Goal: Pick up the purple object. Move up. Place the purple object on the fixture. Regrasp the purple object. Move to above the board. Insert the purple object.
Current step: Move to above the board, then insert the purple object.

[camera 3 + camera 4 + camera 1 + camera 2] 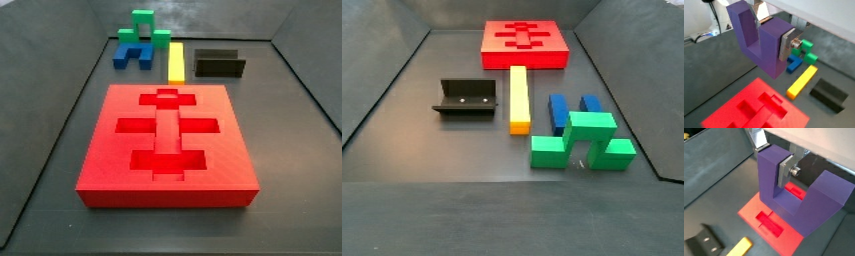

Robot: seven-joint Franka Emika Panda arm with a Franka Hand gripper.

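In both wrist views my gripper (773, 34) (772, 159) is shut on one prong of the purple object (747, 30) (827, 193), a U-shaped block held with its prongs up. It hangs in the air above the red board (731, 112) (751, 205), whose recesses show below it. The black fixture (827, 94) (704, 243) stands on the floor off to the side. Both side views show the board (100, 150) (496, 50) and the fixture (218, 64) (465, 97), but neither the gripper nor the purple object.
A yellow bar (177, 55) (519, 98) lies beside the fixture. A blue U-shaped block (130, 55) (569, 110) and a green block (143, 25) (583, 140) sit beyond it. Dark walls enclose the grey floor.
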